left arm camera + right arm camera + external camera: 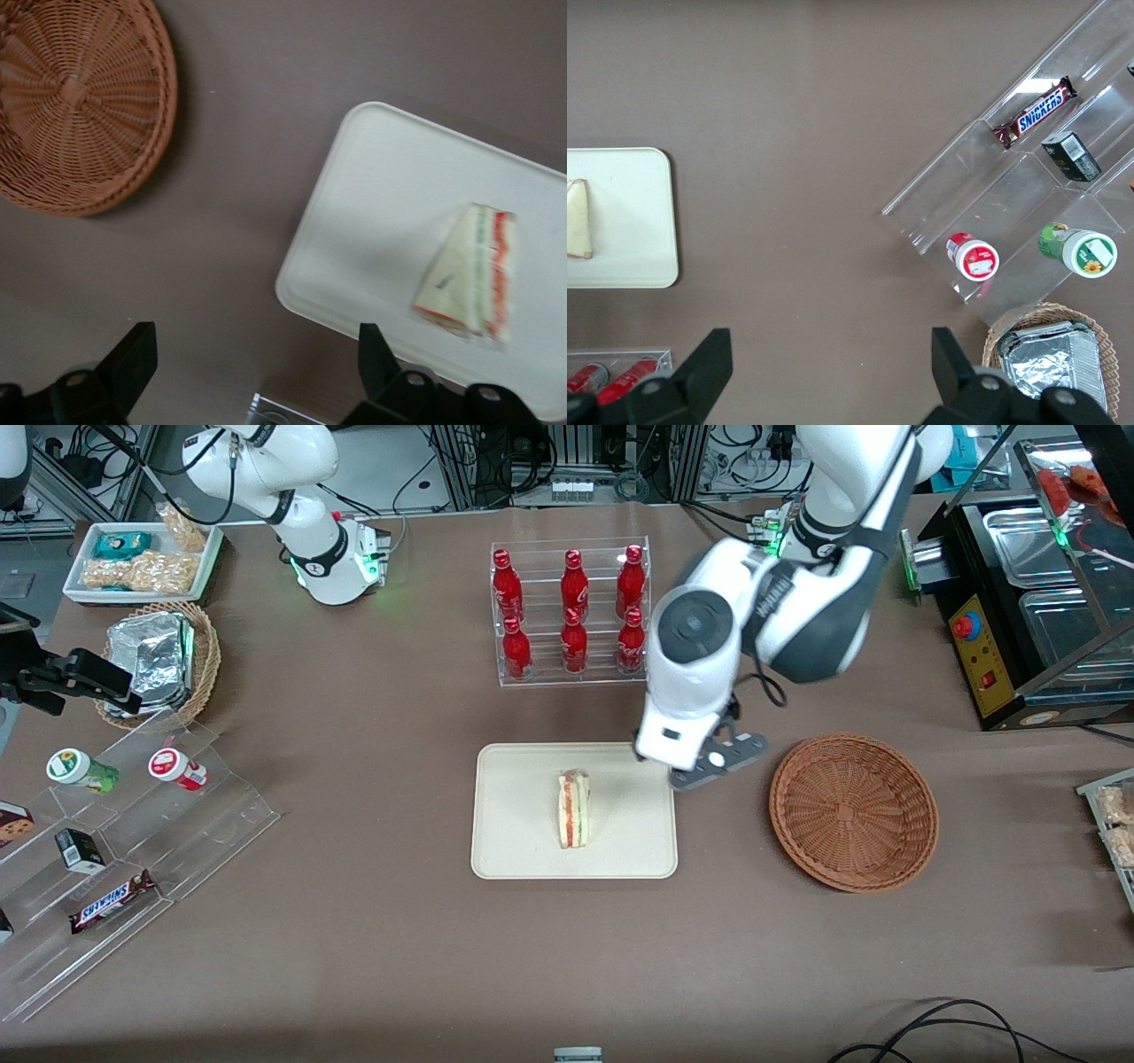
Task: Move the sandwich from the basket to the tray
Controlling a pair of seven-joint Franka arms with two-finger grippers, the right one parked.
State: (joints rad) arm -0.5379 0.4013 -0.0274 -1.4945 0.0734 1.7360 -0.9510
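Sandwich point(574, 809) flat on tray point(514, 841); tool point(252, 367) spread wide, empty, above tray edge.

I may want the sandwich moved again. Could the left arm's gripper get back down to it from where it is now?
Probably yes. The gripper hangs open above the tray's edge, and the sandwich lies alone there with nothing over it.

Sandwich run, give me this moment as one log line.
sandwich: on tray | basket: holds nothing | gripper: open, holding nothing, above table between basket and tray | placement: looks done
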